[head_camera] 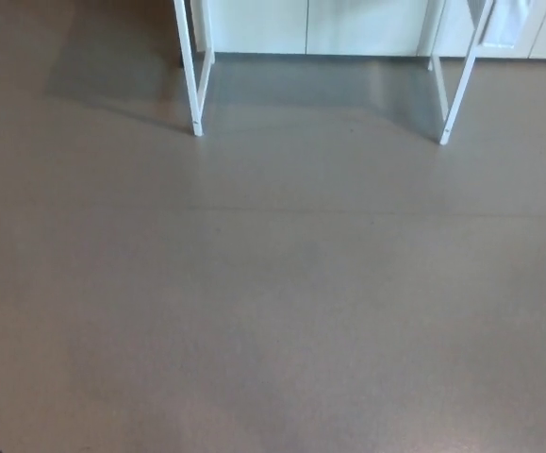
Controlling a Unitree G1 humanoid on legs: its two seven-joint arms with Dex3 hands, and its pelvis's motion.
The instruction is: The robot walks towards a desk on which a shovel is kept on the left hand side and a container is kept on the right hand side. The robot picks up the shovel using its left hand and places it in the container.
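Showing grey floor (pixel 273 302) and 2 white desk legs (pixel 190 71) ahead.

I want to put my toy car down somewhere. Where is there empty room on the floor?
Almost all the grey floor is bare, from the picture's bottom edge up to the two white desk legs. Between those legs it is also bare, back to the white cabinets. Nowhere looks crowded; the desk top is out of view.

No readable text, label, brand, number or sign anywhere on floor (pixel 273 302), white legs (pixel 195 85) or cabinets (pixel 310 24).
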